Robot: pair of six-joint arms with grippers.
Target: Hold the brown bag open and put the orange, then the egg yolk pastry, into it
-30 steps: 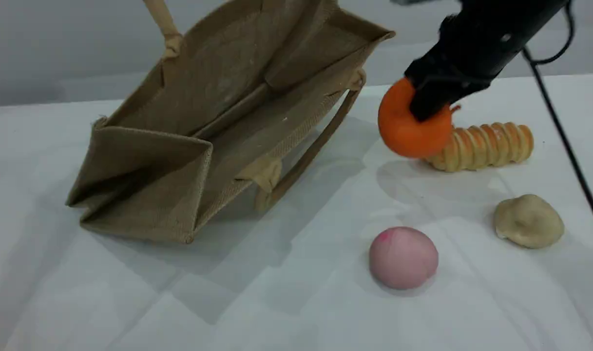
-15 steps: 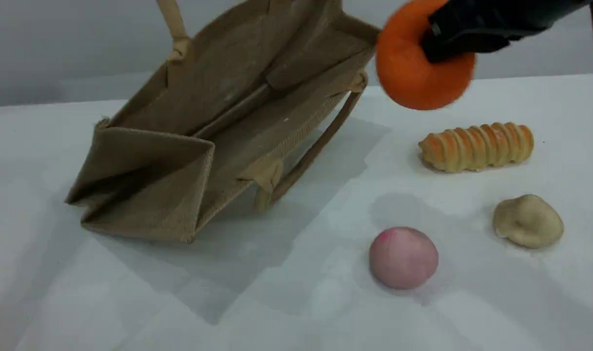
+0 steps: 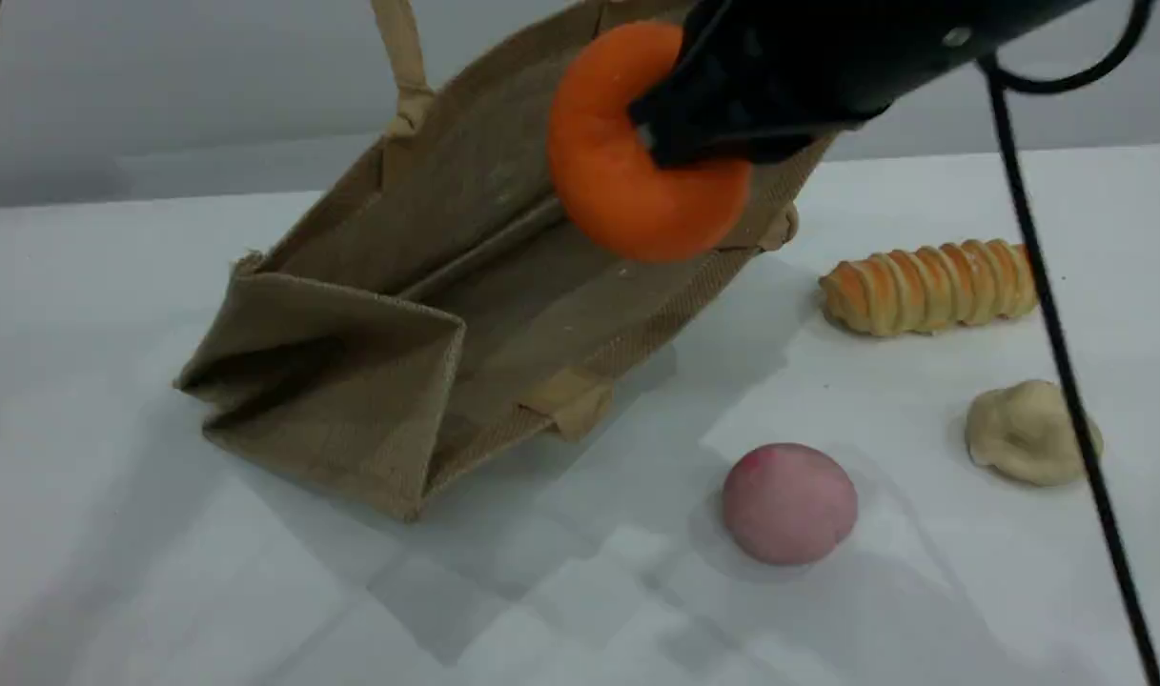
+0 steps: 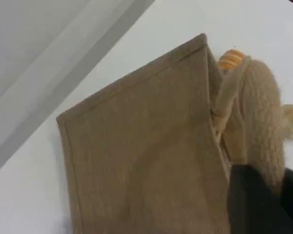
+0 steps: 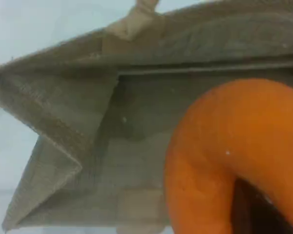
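The brown bag (image 3: pixel 427 314) lies tilted on the white table with its mouth gaping up and to the right. Its upper handle (image 3: pixel 403 57) is pulled up out of frame. In the left wrist view my left gripper (image 4: pixel 276 185) is shut on that thick beige handle (image 4: pixel 261 122), above the bag's outer wall (image 4: pixel 146 156). My right gripper (image 3: pixel 703 119) is shut on the orange (image 3: pixel 627 181) and holds it in the air over the bag's mouth. The right wrist view shows the orange (image 5: pixel 224 146) right above the bag's inside (image 5: pixel 132 146). The egg yolk pastry (image 3: pixel 1029 432) rests at the right.
A ridged golden bread roll (image 3: pixel 927 286) lies right of the bag, and a pale pink ball (image 3: pixel 789 502) sits in front. A black cable (image 3: pixel 1061 372) hangs down across the right side, in front of the pastry.
My right gripper has lifted the orange from beside the bread roll and carried it left over the bag's mouth. The bag has shifted to the right.
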